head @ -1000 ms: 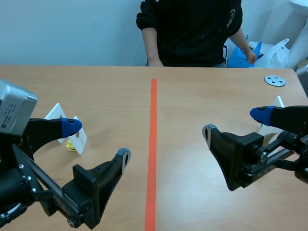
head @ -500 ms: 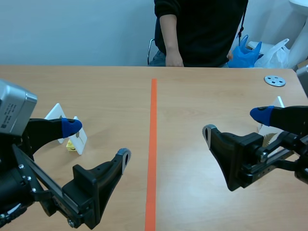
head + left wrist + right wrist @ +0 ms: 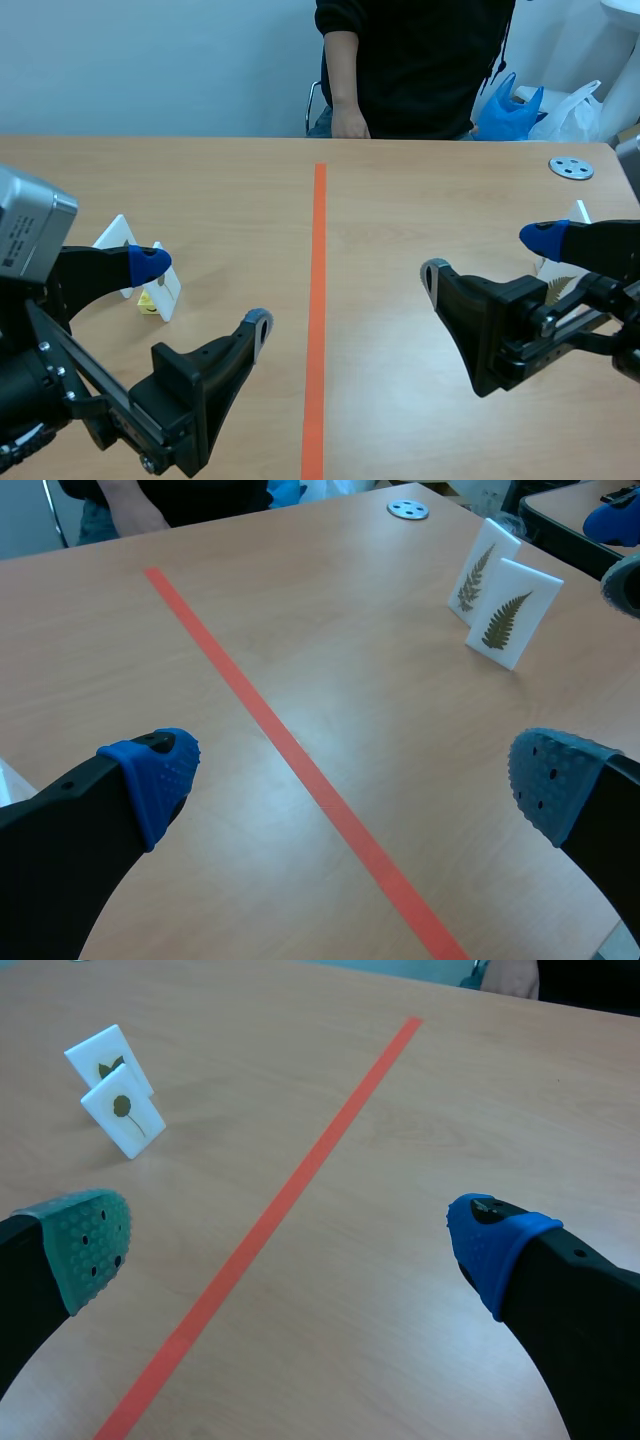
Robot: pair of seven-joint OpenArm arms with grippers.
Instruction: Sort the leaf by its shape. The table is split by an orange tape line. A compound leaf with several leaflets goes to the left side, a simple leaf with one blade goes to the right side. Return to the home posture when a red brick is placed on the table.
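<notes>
L arm is coming in low at scene left. L end effector (image 3: 204, 292) is sitting wide open over the tabletop (image 3: 230, 190), nothing btwn its fingers. Just past its blue pad (image 3: 150, 262), 2 white cards are standing on the L side of the tape, one right behind the other. R wrist view is showing them best: front simple-leaf card (image 3: 123, 1110) is carrying a print of one small green blade on a stem. Rear simple-leaf card (image 3: 108, 1060) is showing a green leaf too, w/ its lower part hidden by the front card.

Orange tape line (image 3: 317, 300) is running down the middle, away from the robot. A person in a black top (image 3: 420, 50) is at the far edge, w/ one hand (image 3: 348, 122) hanging near the tabletop edge.

R arm is coming in low at scene right. R end effector (image 3: 490, 255) is also spread wide open, gripping nothing. Behind it, 2 more white cards are standing on the R side of the tape, partly hidden in scene view. L wrist view is showing front fern card (image 3: 510, 615) and rear fern card (image 3: 482, 568). Each is printed w/ a frond of many small leaflets, and the front one is overlapping the rear one's corner. A round grey disc w/ holes (image 3: 571, 168) is lying near the far R corner. A blue bag (image 3: 505, 112) and a white plastic bag (image 3: 575, 110) are sitting beyond the tabletop.
</notes>
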